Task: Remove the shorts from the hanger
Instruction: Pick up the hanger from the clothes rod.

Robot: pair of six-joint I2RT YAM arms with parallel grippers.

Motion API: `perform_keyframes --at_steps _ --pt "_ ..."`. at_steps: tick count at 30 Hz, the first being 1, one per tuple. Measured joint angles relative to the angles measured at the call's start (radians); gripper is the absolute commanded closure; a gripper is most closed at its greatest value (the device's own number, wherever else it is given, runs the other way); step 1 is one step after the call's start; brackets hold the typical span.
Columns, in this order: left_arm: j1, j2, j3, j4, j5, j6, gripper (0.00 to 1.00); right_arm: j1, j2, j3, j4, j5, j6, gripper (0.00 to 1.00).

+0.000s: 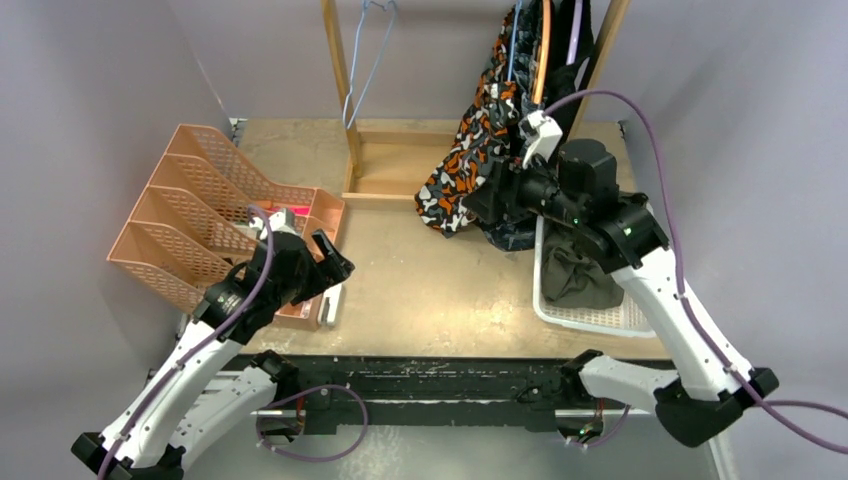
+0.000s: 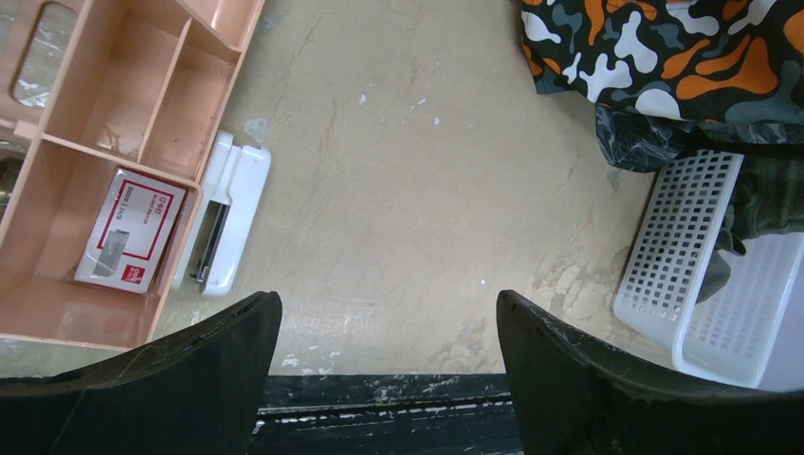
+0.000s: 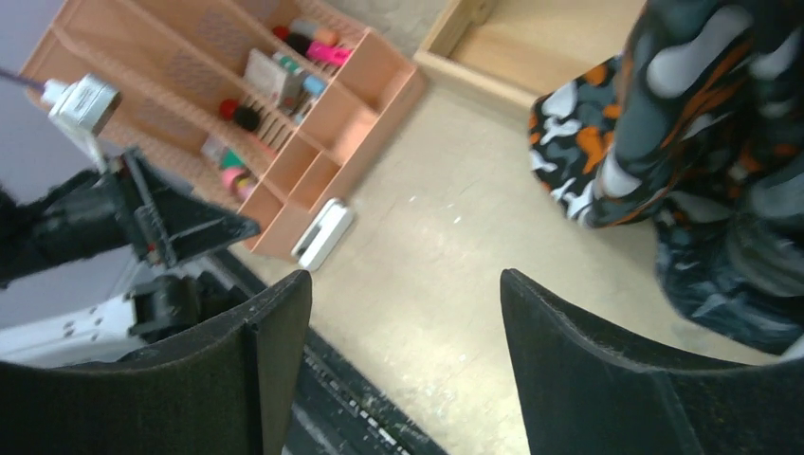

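Right gripper [image 3: 403, 289] jaws spread wide with nothing between, hovering beside the hanging shorts, fabric lying past its right finger. Left gripper [image 2: 384, 303] also wide apart and holding nothing, low over the table [image 2: 408, 171] near a peach desk organiser [image 2: 123, 104]

Shorts, 3 sure:
- orange-black-white camo pair [image 1: 462, 165] hanging from the wooden rack [image 1: 340, 80]
- dark grey-blue camo pair [image 3: 730, 284] just under it
- olive green pair [image 1: 575, 272] lying in the white basket [image 1: 600, 318]

More dark fabric high on the rack, can't tell if it is a fourth pair

Hangers show in the top view only: 1 bare blue hanger [image 1: 365, 60] at left, then orange, blue and lilac ones above the shorts, can't tell which holds what

Writing: small white box [image 2: 128, 232] with red border in the organiser, print too small to read, left wrist view only. White stapler [image 2: 226, 223] against the organiser's side

Right wrist view shows pink, red and black small items in the organiser slots
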Motion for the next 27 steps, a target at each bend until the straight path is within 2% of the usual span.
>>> perform_keyframes --at_steps 10,13,17,22,27 --pt "0.0 -0.01 0.013 -0.006 -0.022 0.0 0.14 0.069 0.233 0.55 -0.157 0.463 -0.109 0.23" --pt "0.0 -0.016 0.013 -0.01 -0.024 -0.001 0.13 0.069 0.306 0.687 -0.176 0.563 -0.15 0.27" --pt "0.0 -0.027 0.013 -0.019 -0.024 -0.001 0.13 0.069 0.399 0.775 -0.192 0.616 -0.189 0.35" --pt "0.0 -0.035 0.013 -0.028 -0.024 0.0 0.12 0.069 0.509 0.789 -0.195 0.658 -0.219 0.36" --pt "0.0 -0.035 0.015 -0.04 -0.025 0.0 0.12 0.07 0.584 0.813 -0.206 0.779 -0.246 0.34"
